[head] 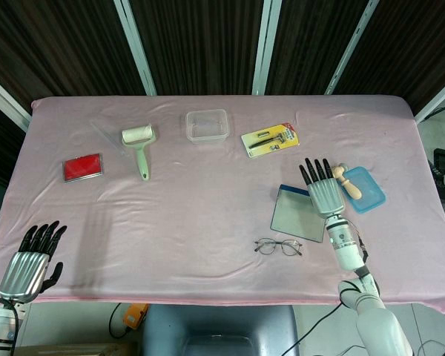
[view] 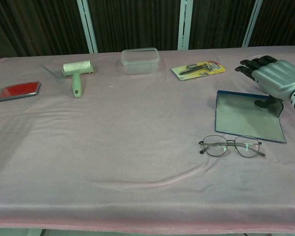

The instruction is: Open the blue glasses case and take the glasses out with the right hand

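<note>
left hand (head: pixel 31 261) out of chest view

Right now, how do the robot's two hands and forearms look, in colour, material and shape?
Both hands have silver-grey ribbed metal backs and black fingers. The right hand sits on a white cylindrical forearm with dark rings, and a thin dark cable loops near its lower part. The left hand shows only a short white wrist section.
</note>
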